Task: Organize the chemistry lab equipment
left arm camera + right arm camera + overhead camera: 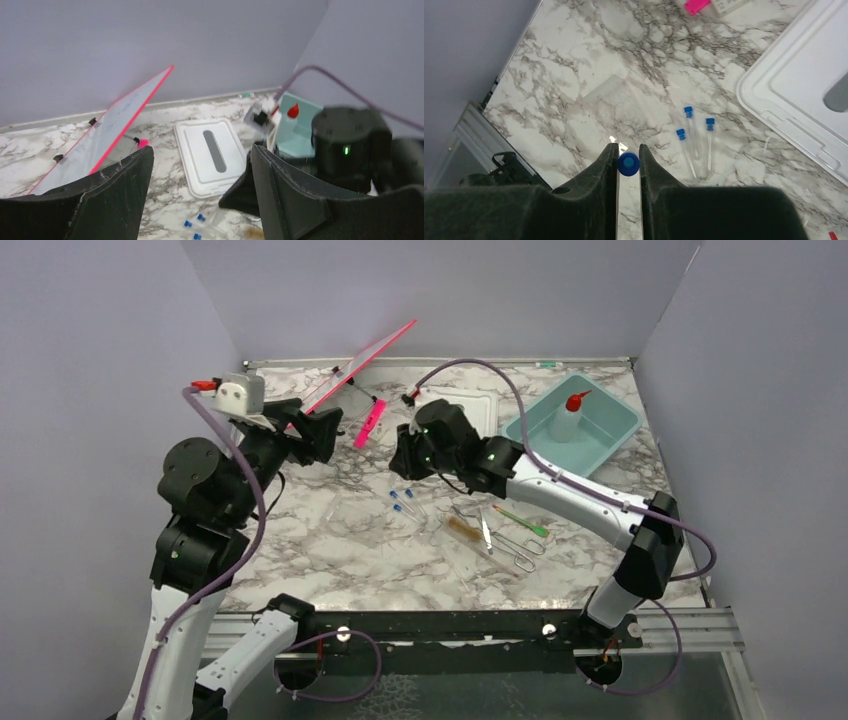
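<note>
Right hand [628, 148] pinches a blue-capped tube [628, 164] between narrow jaws, up off the bench [589, 60]. Three more tubes [695, 140] lie flat just ahead-right of it, with the lid [794, 85] further right. Left hand [200, 155] has wide jaws with nothing between them, lid ahead. Bottle [572, 412] stands in the tub [612, 440], beyond the right hand. Brush [462, 530] and tweezers [486, 531] lie on the near side of the right hand.

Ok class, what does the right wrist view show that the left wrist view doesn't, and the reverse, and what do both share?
Right wrist only: a blue-capped tube clamped in the right tool. Left wrist only: the open left tool, the teal tub, the squeeze bottle with its red nozzle. Both: the white lid and loose blue-capped tubes on the marble table.
</note>
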{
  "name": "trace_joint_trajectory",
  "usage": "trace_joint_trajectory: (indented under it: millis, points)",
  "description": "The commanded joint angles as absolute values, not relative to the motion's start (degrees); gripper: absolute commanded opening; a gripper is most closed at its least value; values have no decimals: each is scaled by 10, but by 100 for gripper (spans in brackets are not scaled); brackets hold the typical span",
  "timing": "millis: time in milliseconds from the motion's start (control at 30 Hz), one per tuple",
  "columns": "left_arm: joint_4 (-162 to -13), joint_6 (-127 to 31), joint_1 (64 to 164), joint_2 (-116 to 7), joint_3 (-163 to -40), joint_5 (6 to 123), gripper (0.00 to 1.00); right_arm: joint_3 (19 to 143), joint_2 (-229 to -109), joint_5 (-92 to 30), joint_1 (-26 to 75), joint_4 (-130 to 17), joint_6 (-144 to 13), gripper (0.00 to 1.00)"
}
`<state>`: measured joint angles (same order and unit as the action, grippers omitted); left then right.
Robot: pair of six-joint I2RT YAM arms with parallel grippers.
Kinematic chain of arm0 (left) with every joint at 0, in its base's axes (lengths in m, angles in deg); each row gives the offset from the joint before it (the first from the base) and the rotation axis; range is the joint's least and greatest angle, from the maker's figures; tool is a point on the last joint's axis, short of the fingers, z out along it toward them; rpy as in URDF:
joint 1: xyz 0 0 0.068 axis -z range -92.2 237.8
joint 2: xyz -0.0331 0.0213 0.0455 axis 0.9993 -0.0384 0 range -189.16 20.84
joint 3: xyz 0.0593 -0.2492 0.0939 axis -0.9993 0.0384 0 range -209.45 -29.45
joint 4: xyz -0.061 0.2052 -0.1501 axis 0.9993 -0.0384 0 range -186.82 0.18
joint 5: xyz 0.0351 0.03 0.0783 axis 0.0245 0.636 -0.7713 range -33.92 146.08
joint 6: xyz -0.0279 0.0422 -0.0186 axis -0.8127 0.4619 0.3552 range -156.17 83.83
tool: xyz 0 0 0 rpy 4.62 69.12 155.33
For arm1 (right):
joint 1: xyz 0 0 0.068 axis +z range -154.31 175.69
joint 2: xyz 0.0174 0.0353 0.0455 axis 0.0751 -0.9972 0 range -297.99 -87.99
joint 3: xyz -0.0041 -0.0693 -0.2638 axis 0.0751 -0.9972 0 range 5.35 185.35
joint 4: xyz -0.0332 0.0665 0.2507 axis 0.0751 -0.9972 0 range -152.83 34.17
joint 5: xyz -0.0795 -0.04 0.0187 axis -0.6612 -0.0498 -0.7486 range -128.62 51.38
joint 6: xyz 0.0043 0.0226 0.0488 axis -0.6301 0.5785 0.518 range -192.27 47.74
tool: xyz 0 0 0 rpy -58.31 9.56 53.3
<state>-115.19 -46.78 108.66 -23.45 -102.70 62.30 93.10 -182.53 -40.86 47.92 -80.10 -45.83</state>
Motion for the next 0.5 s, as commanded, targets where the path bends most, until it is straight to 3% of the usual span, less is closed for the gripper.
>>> trace_joint_trajectory:
  millis: [0, 200, 467]
  points:
    - [-1214, -549, 1087, -229, -1076, 484, 75, 897, -1845, -535, 549, -702, -502, 15]
    - [-1268, -579, 1087, -228, -1098, 390, 78, 863, -1898, -585, 606, -613, -547, 15]
    - [-1281, -559, 1087, -271, -1130, 379, 79, 879, -1977, -568, 621, -561, -614, 15]
